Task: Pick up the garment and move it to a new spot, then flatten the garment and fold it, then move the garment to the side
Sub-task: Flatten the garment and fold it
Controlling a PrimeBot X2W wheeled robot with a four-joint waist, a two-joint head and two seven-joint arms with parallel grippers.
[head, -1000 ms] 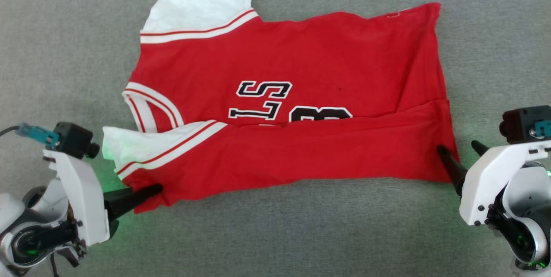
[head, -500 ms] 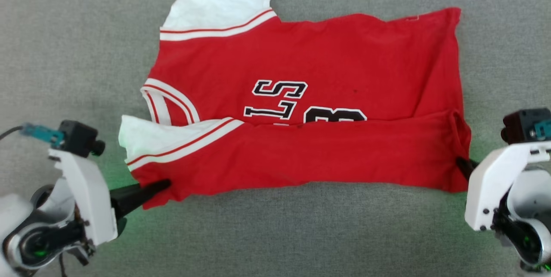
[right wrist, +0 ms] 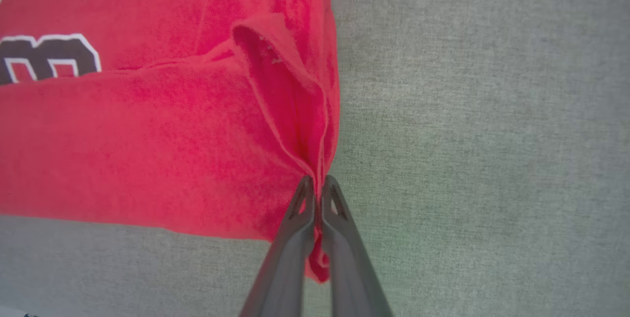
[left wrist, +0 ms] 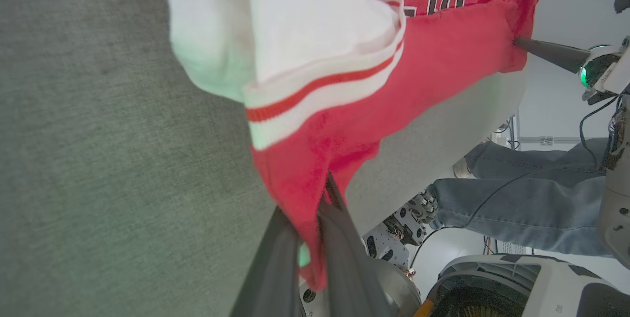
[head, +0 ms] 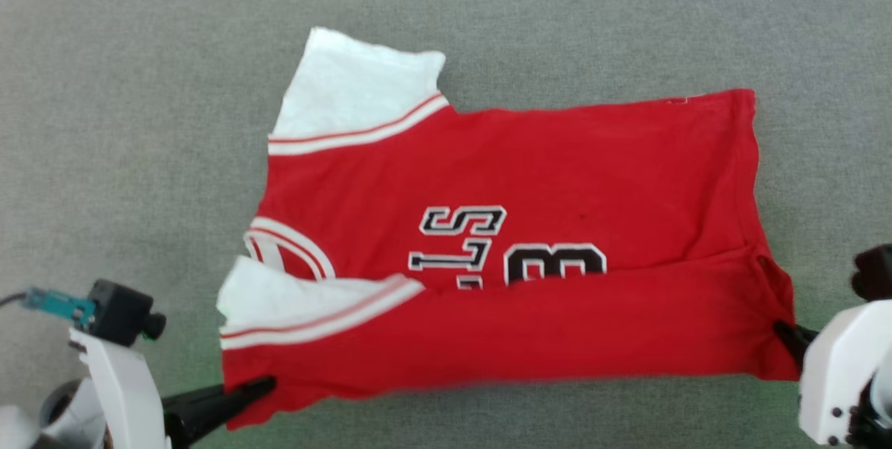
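Observation:
The garment [head: 557, 170], a red T-shirt with white sleeves and black lettering, lies spread on the grey cloth surface [head: 139, 121], collar to the left, its near long edge folded over the front. My left gripper [head: 265, 386] is shut on the near left corner below the white sleeve; in the left wrist view red cloth [left wrist: 315, 149] is pinched between the fingers [left wrist: 339, 228]. My right gripper [head: 779, 327] is shut on the near right hem corner, and the right wrist view shows the red hem [right wrist: 295, 110] bunched at the gripper [right wrist: 317, 181].
Grey cloth surface [right wrist: 492, 110] extends on all sides of the shirt, its far edge near the top of the head view. A person's leg in jeans [left wrist: 517, 208] and robot base parts show beyond the surface edge in the left wrist view.
The right gripper closed on the near right hem corner. The head camera shifted, so the shirt sits lower and further right in the picture. The near edge looks lifted.

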